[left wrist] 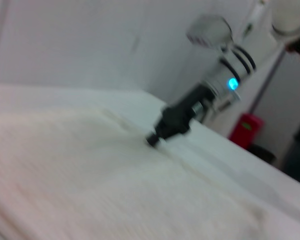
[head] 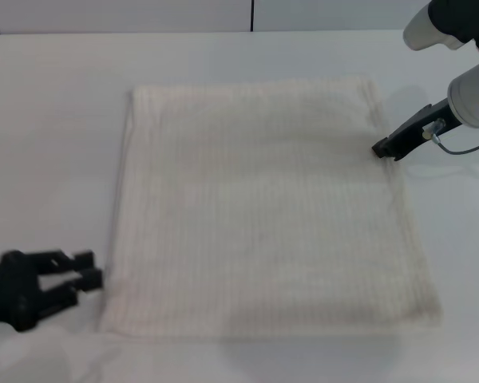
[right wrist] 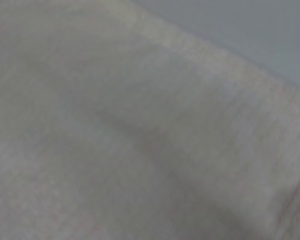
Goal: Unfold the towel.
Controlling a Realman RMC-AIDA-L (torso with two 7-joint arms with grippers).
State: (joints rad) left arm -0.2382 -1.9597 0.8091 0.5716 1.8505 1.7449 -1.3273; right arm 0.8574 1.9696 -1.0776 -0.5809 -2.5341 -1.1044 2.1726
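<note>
The towel (head: 263,207) is a large cream-white ribbed cloth lying spread flat on the white table, roughly square. It also fills the lower part of the left wrist view (left wrist: 90,180) and much of the right wrist view (right wrist: 140,130). My left gripper (head: 86,269) is open and empty, low over the table just left of the towel's near left corner. My right gripper (head: 383,149) has its tip at the towel's right edge, toward the far corner. It also shows in the left wrist view (left wrist: 153,140), touching the cloth there.
The white table (head: 56,120) runs out on all sides of the towel. A red object (left wrist: 245,131) and a dark bin stand on the floor beyond the table's right side.
</note>
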